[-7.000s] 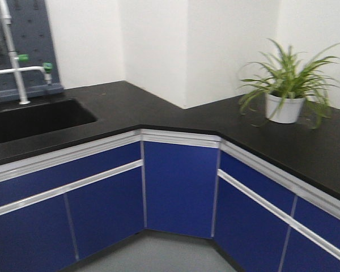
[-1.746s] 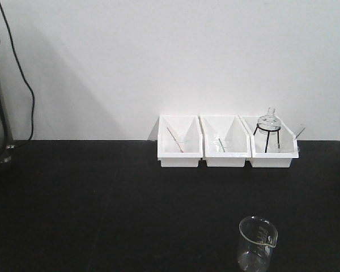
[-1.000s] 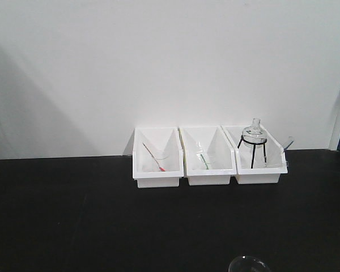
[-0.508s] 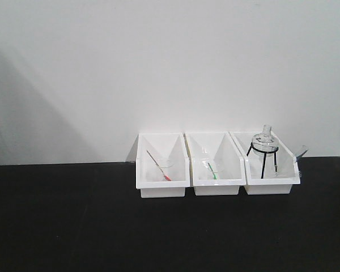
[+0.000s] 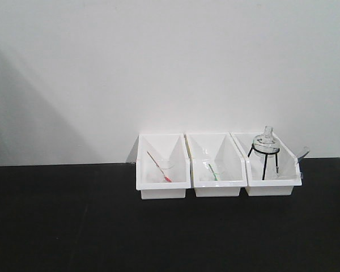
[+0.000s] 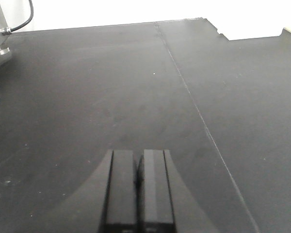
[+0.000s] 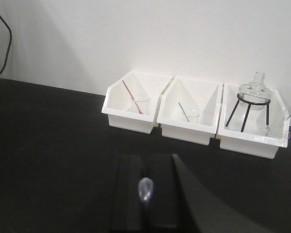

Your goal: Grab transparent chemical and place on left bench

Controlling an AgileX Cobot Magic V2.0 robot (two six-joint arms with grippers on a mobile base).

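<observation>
While well beyond right pincer (image 7: pixel 145 194), beaker (image 7: pixel 267 129) in bin (image 7: pixel 252 145).

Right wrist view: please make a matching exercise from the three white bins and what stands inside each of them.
Bins:
1. left bin
2. middle bin
3. right bin

Contents:
a. round flask on a black tripod
b. small beaker with green rod
c. small beaker with red rod

Pairs: 1-c, 2-b, 3-a.
</observation>
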